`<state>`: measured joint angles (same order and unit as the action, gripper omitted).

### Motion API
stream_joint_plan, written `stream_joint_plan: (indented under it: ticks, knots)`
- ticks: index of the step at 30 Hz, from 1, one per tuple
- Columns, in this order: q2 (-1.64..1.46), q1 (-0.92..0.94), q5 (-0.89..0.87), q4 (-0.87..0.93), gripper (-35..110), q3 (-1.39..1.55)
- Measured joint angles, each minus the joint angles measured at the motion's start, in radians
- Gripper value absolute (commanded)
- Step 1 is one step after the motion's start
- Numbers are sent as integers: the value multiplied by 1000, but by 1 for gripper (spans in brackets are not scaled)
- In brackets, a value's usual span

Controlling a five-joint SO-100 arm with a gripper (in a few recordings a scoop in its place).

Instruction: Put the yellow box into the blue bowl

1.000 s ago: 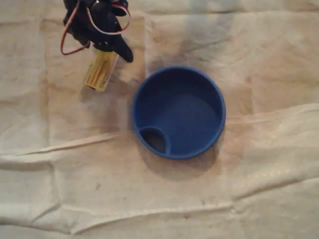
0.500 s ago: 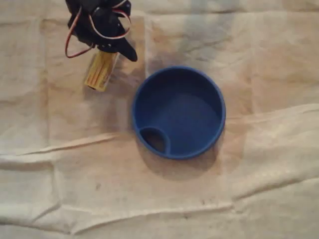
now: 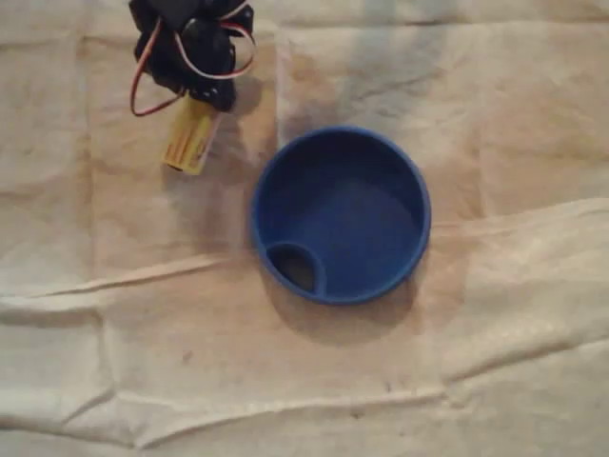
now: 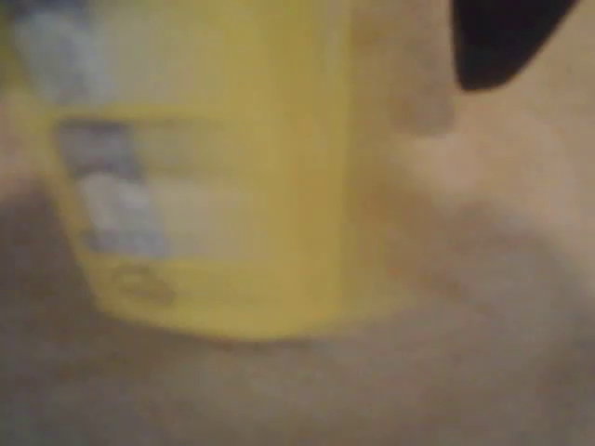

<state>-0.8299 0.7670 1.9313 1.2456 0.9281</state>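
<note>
Covers the upper end of the yellow box (image 3: 190,141) with the gripper (image 3: 211,93), upper left of the overhead view, likely for an end-on lift. Cannot tell whether clamped or apart; wrist view blurred. Leaves box flat on tan cloth (image 3: 381,381), near blue bowl (image 3: 282,157), outside it.

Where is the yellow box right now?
In the overhead view, the yellow box lies on the cloth at upper left, its top end under the pincer, left of the blue bowl.
</note>
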Motion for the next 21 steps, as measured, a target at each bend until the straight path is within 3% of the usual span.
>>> stream_joint_plan:
  ticks: [15, 21]
  knots:
    - [0, 15, -3, 3, 0, 0]
    - [-43, 23, -29, 95, 0, 0]
